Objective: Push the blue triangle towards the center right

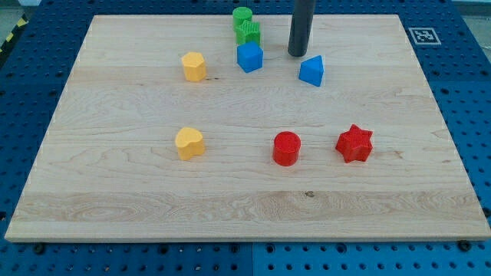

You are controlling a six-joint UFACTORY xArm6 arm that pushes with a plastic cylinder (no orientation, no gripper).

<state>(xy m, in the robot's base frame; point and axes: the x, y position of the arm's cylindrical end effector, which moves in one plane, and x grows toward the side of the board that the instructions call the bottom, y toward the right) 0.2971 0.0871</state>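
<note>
The blue triangle (311, 70) lies on the wooden board (245, 184) near the view's top, right of centre. My tip (297, 54) is the lower end of the dark rod, just above and to the left of the blue triangle, with a small gap between them. A blue cube-like block (249, 57) sits to the left of the tip.
Two green blocks (245, 26) stand together at the top, above the blue cube. A yellow block (194, 67) is at the upper left, a yellow heart (189, 142) at lower left. A red cylinder (287, 148) and a red star (354, 143) are at lower right.
</note>
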